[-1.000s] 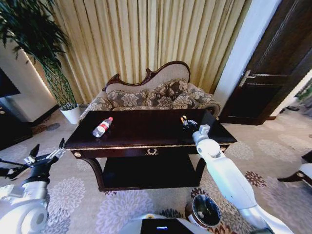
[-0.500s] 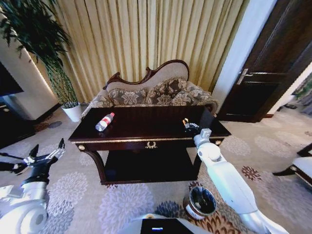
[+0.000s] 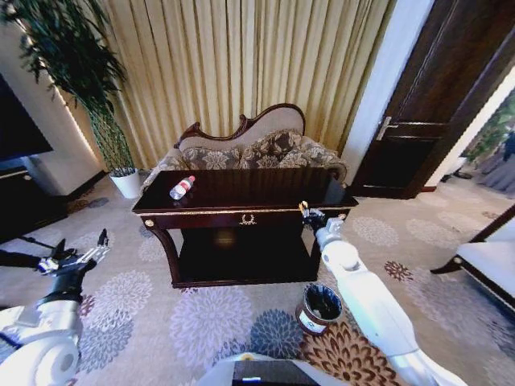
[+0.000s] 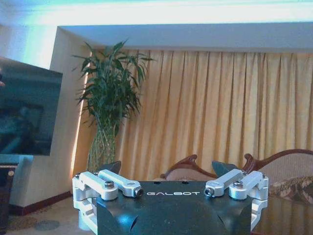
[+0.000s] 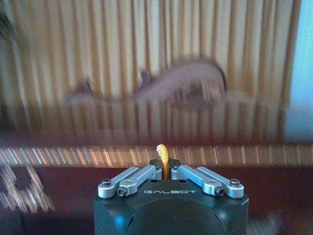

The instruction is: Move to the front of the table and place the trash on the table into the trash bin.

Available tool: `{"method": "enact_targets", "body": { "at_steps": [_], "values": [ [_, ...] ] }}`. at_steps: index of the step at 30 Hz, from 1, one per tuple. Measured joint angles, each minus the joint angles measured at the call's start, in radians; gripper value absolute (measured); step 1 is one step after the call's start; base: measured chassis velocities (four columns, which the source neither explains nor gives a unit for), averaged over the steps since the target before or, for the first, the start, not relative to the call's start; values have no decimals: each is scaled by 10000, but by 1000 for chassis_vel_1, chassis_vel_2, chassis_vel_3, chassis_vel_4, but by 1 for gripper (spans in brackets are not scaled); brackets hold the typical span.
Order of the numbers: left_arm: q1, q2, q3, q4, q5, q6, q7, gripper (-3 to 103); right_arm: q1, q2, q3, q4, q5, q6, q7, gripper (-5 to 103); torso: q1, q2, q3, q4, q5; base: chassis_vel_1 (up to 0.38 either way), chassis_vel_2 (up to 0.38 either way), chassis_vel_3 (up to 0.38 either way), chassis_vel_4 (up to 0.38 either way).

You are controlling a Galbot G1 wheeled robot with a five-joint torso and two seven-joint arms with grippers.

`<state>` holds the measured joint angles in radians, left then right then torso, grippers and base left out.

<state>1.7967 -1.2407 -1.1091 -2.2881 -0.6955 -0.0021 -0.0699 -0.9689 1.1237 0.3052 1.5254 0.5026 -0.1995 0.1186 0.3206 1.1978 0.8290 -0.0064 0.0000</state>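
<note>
On the far left of the head view, the left gripper [image 3: 78,256] is held high over the flowery carpet [image 3: 201,322], well away from the table [image 3: 241,211]. Its two claws are spread wide apart and hold nothing. The left wrist view shows the same claws [image 4: 166,169] open, with a tall green plant [image 4: 110,93] and yellow curtains [image 4: 215,112] behind them.

Next comes the big dark table. On its left end lies a clear bottle [image 3: 183,187] with a red cap, tipped on its side. It is far from both claws.

At the right front corner of the table is the right gripper [image 3: 306,212]. Its claws are pinched together on a tiny orange scrap [image 3: 302,206]. In the right wrist view the orange scrap [image 5: 163,153] sticks up from between the closed claws [image 5: 166,169], with the table's gold-trimmed front edge behind it.

The round brown trash bin [image 3: 320,307] stands on the carpet, below the right gripper and in front of the table's right leg. The scrap is up by the table edge, well above the bin and apart from it.

Behind the table sits a flowery sofa [image 3: 249,153], and a dark door [image 3: 434,104] is on the right.
</note>
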Motion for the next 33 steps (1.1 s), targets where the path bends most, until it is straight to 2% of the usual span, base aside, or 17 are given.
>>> {"method": "enact_targets", "body": {
  "at_steps": [4, 6, 7, 8, 10, 11, 13, 22, 33],
  "values": [
    [7, -26, 0, 11, -8, -102, 6, 100, -166, 128, -14, -2121, -672, 69, 0, 3, 13, -6, 4, -3, 0, -23, 26, 21, -18],
    [16, -34, -15, 32, -14, -140, 10, 100, -162, 128, -17, -2546, -821, 138, -1, 3, 13, -6, 4, -3, 2, 0, 0, 0, 0],
    [55, -55, -62, 95, -48, -221, 93, 100, -33, 118, -40, -3742, -1212, 391, 0, 3, 8, -4, 1, -4, 2, 0, 0, 0, 0],
    [55, -55, -62, 95, -48, -221, 93, 100, -33, 118, -40, -3742, -1212, 391, 0, 3, 8, -4, 1, -4, 2, 0, 0, 0, 0],
    [86, -66, -84, 169, -72, -326, 139, 100, 248, 123, -80, -5252, -1661, 815, 0, 3, -2, 1, -3, -4, 1, 0, 0, 0, 0],
    [86, -66, -84, 169, -72, -326, 139, 100, 248, 123, -80, -5252, -1661, 815, 0, 3, -2, 1, -3, -4, 1, 0, 0, 0, 0],
    [90, -83, -70, 227, -86, -381, 157, 100, 520, 146, -127, -6429, -2059, 1053, 0, 3, -4, 4, -4, -3, 0, 0, 0, 0, 0],
    [83, -148, -95, 192, -94, -418, 165, 100, 1023, 472, -162, -8509, -3017, 914, -1, 3, 2, 1, -1, 0, 0, 0, 0, 0, 0],
    [204, -237, -123, 294, -91, -628, 211, 100, 783, 526, 71, -9069, -4104, 302, 1, 3, 1, 1, -2, -2, -1, 0, 0, 0, 0]
  ]
}}
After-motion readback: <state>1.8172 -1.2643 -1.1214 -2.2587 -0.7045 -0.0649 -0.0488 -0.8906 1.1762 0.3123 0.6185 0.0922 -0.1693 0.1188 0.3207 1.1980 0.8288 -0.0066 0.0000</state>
